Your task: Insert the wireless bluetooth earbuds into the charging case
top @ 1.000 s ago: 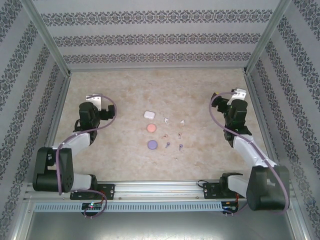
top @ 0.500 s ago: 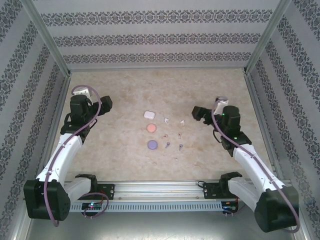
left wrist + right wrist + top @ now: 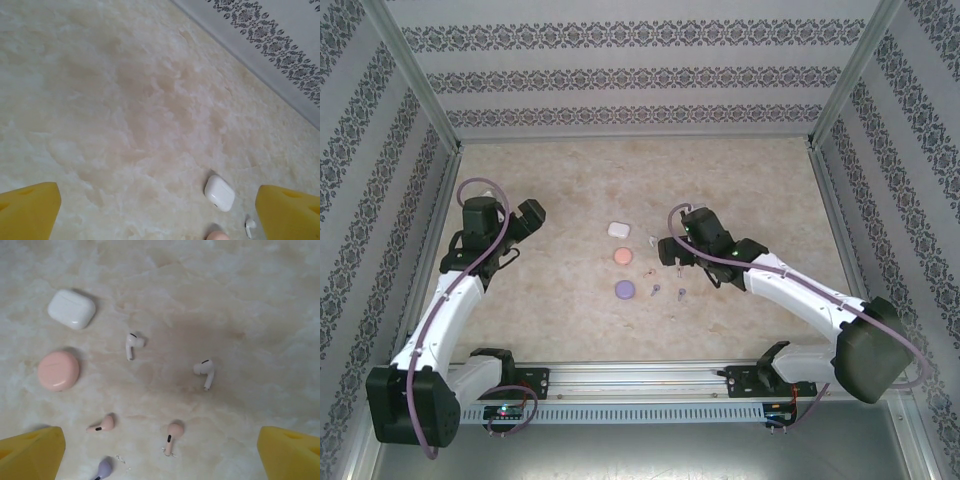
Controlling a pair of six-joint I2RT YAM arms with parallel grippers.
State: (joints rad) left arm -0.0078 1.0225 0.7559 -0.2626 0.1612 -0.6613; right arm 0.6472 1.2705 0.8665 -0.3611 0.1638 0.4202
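Right fingers (image 3: 31, 452): spread, holding nothing, over your white earbuds (image 3: 134, 342) and pinkish earbuds (image 3: 172, 432). Left fingers (image 3: 27, 210): spread, empty; you see white case (image 3: 219, 192) ahead on the surface (image 3: 125, 100).

top external: fixed high behind the near edge of the table (image 3: 570, 170), looking down and forward over all of it, from afar.
left wrist: low and near, slanting across the table toward an edge under the patterned wall (image 3: 270, 35).
right wrist: near, facing almost straight down at mid-table.
shared: the white charging case (image 3: 617, 229) lies in all three views.
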